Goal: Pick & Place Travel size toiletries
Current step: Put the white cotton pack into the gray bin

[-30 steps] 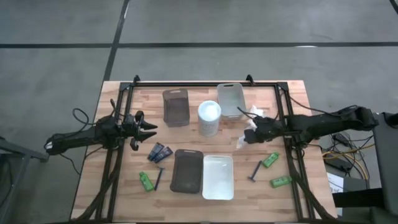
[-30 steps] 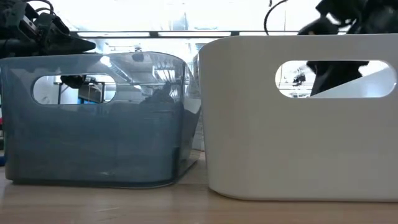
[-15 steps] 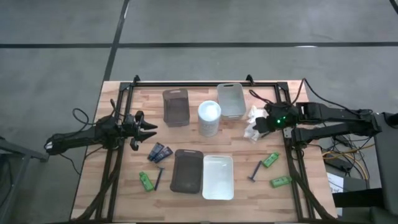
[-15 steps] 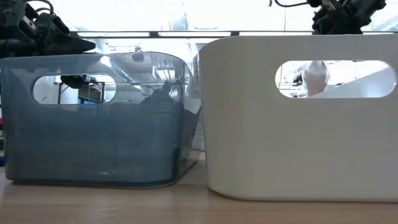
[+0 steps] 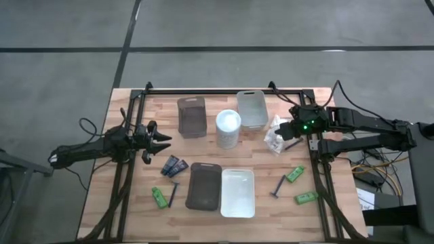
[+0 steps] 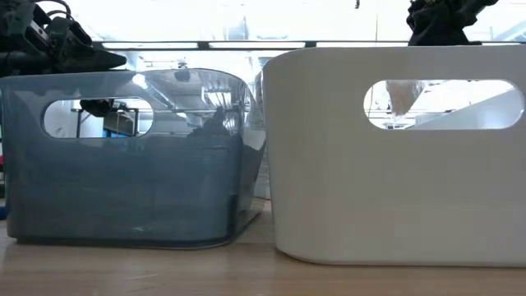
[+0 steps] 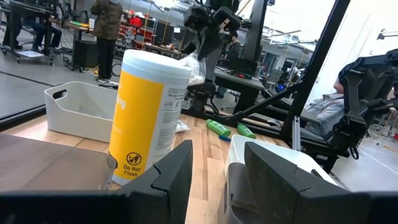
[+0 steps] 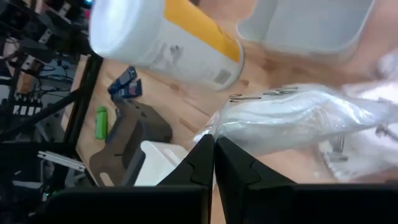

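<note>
While the right arm holds a packet up, the left arm waits.

Step now: picking up. The right gripper [image 5: 293,129] has its fingers squeezed tight on a white clear-wrapped packet [image 8: 298,115], which is lifted well above the counter [image 5: 203,220].

Landmark: the tall white cylinder [image 5: 228,129] with the yellow label stands in the middle of the counter.

Held packet: it hangs to the right of the cylinder, just past the clear tray [image 5: 252,108], at the pile of other packets [image 5: 276,137].

Right fingers: pinched shut on the packet's wrap, seen from the right wrist view.

Left gripper [image 5: 160,141]: it sits well to the left of the cylinder, well above the counter. Its fingers [image 7: 174,171] are parted and hold nothing.

Other things: two navy tubes [image 5: 174,165] lie in front and to the left of the cylinder. One green bottle [image 5: 159,197] and a razor [image 5: 173,193] lie farther that way. Two more green bottles [image 5: 295,174] and a razor [image 5: 279,185] lie in front and to the right.

Trays: a grey tray [image 5: 203,185] and a white tray [image 5: 238,192] sit in front of the cylinder. A dark tray [image 5: 191,116] stands just to its left.

Next move, a guess: carry the packet over a tray, most likely the clear one close by, keep it from snagging on the pile, then let go.
</note>
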Available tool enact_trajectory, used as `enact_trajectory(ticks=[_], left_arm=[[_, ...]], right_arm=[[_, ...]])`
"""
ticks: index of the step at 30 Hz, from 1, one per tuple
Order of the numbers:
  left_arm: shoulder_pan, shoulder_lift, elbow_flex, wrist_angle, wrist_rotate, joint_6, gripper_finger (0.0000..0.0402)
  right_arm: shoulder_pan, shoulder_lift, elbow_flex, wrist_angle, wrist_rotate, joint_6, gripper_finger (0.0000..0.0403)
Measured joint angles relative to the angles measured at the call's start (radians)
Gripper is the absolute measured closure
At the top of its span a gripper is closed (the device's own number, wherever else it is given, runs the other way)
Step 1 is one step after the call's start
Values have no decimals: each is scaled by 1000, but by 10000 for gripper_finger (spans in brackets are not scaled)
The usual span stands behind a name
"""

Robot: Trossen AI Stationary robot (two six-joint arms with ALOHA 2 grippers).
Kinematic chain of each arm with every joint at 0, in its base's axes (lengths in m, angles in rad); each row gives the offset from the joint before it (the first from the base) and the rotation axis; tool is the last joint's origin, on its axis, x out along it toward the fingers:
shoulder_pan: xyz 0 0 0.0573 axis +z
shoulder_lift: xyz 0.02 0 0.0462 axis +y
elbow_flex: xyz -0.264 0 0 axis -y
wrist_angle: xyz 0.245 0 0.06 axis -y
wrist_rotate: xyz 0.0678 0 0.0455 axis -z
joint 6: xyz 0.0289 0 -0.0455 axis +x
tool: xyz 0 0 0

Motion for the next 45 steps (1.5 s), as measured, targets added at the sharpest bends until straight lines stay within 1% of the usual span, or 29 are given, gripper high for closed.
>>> enact_trajectory(ticks=[8,11,15,18,23,26,29,31,35,45], left_arm=[[0,0,0,0,0,0,250],[0,0,0,0,0,0,250],[0,0,0,0,0,0,250],[0,0,0,0,0,0,250],[0,0,0,0,0,0,250],[0,0,0,0,0,0,250],[0,0,0,0,0,0,250],[0,0,0,0,0,0,250],[0,0,0,0,0,0,250],[0,0,0,0,0,0,250]], right_arm=[[-114,1,44,28,0,-235,394],[-170,2,45,69,0,-339,394],[-236,31,44,96,0,-444,394],[-280,65,43,135,-5,-479,394],[-354,129,43,255,-39,-564,394],[-394,171,43,311,-39,-590,394],[-429,225,43,360,-39,-652,394],[-447,261,43,392,-43,-690,394],[-479,331,43,454,-83,-738,394],[-522,480,43,584,-125,-842,394]])
